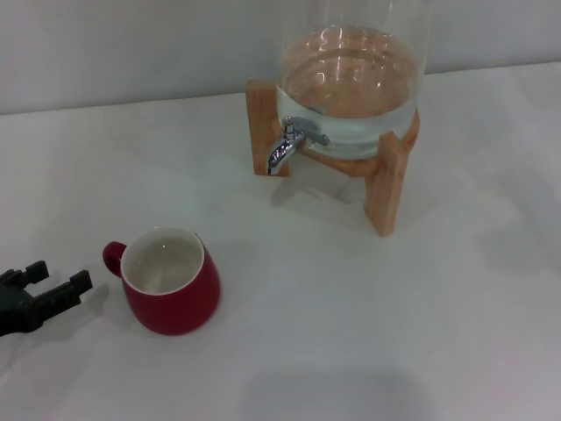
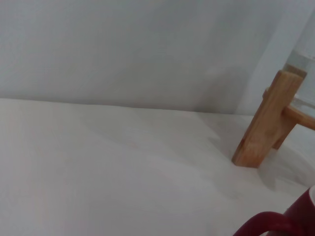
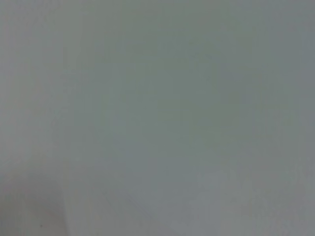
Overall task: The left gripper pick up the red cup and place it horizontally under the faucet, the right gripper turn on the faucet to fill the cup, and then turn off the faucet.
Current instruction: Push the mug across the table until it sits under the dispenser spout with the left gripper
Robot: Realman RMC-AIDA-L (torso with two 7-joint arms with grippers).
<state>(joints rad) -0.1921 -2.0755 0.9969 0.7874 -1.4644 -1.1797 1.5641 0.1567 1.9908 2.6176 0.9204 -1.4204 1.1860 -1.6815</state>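
Soft even light, faint shadows

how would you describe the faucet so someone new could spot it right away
Find the glass water dispenser on its wooden stand at the back of the white table. At its lower front, facing the red cup, sits the faucet. It is the only shiny chrome piece, with a down-curved spout.

place: lab/test bench | evid: bare white table (image 1: 421, 333), plain wall (image 1: 131, 44) (no decor)
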